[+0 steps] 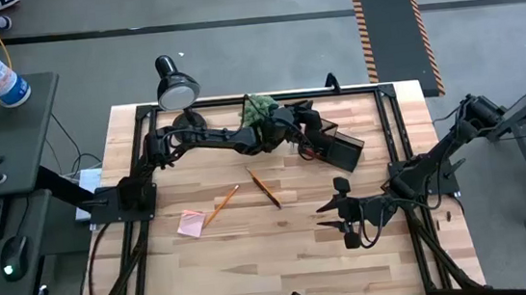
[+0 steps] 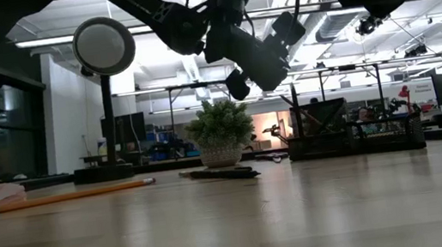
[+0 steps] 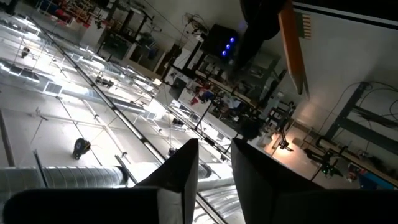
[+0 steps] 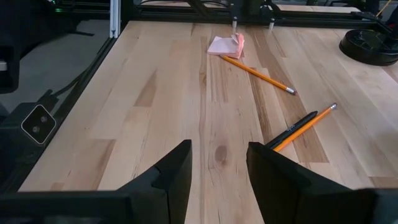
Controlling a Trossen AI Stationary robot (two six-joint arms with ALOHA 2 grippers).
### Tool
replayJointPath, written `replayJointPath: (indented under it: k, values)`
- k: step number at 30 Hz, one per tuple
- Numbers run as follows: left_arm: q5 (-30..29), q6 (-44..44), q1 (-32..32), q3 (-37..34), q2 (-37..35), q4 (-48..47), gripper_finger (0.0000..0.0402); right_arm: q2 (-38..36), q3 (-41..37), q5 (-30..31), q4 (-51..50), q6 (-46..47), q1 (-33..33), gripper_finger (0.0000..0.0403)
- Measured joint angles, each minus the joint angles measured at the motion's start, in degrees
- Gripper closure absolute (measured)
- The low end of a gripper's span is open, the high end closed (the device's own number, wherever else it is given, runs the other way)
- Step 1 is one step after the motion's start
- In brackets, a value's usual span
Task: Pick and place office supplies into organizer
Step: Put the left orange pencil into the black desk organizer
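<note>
My left gripper (image 1: pixel 312 131) is up in the upper middle of the high view, stretched across the back of the light wooden table (image 1: pixel 255 264) and hanging just beside the small black rectangular desk organizer (image 1: pixel 339 148). In my left wrist view the two dark fingers (image 3: pixel 180 174) stand slightly apart with nothing between them, tipped up at ceiling beams and the room beyond. My right gripper (image 1: pixel 335 216) waits at the right of centre in the high view, well above bare wood, its fingers (image 4: pixel 174 171) parted and empty. In the left half of the high view, the crumpled pink sticky-note pad (image 1: pixel 191 223) lies flat, with a yellow-orange wooden pencil (image 1: pixel 221 205) angled just beside it. A little right of that, near the middle, a second orange pencil (image 1: pixel 263 187) lies against a thin black pen (image 4: pixel 292 130); the right wrist view shows the two side by side, crossing at a shallow angle. In the low view the organizer (image 2: pixel 353 138) sits at the right on the far tabletop, the small green fuzzy plant in a pale pot (image 2: pixel 220 132) at centre, and the black round-headed desk lamp (image 2: pixel 103 46) at the upper left. My left arm reaches in overhead there.
</note>
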Motion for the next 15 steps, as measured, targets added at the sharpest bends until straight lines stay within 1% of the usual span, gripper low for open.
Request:
replayJointPath:
  k: [5,7,12,15]
  values:
    - [0.0,0.0,0.0,0.0,0.0,0.4,0.0316,0.0,0.0,0.0,0.0,0.0,0.0,0.0258]
    - [-0.7,-0.4,0.0,0.0,0.0,2.2,0.0318,0.0,0.0,-0.2,0.0,0.0,0.0,0.0258]
    - [-5.9,-4.2,0.0,0.0,0.0,15.6,0.0318,0.0,0.0,-0.3,0.0,0.0,0.0,0.0258]
    - [-9.8,-4.5,0.0,0.0,0.0,24.2,0.0318,0.0,0.0,-0.3,0.0,0.0,0.0,0.0258]
